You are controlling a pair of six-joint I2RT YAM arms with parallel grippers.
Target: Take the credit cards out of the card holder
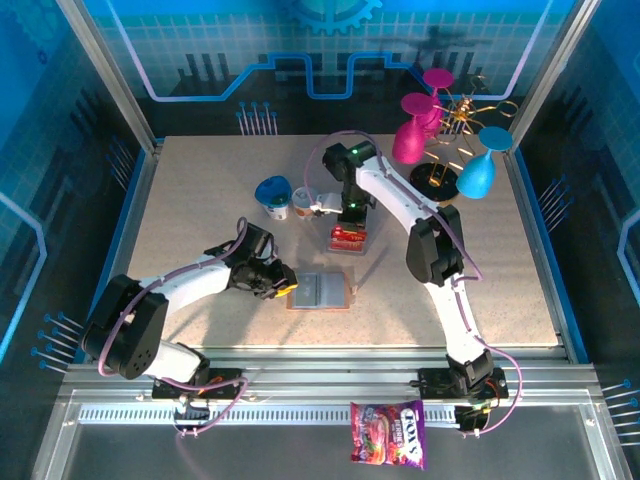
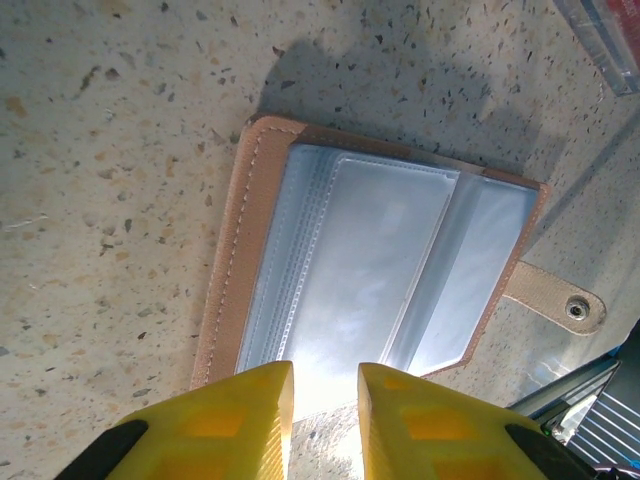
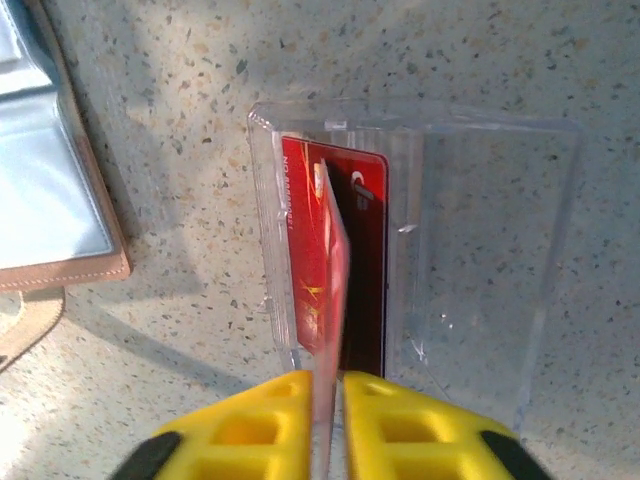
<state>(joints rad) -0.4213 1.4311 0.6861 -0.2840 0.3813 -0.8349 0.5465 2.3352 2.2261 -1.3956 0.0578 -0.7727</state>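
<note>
Right fingers (image 3: 270, 425) are opening to let go of a red card (image 3: 318, 280) over the clear tray (image 3: 500, 250) beside the card holder (image 1: 320, 291) — release it low and flat. Left fingers (image 2: 225, 425) sit narrowly apart at the holder's edge — grip unclear.

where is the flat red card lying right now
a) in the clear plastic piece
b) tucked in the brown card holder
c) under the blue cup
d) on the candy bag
a: the right wrist view shows the red card flat inside the clear plastic piece, apart from the open card holder to its left.
</note>
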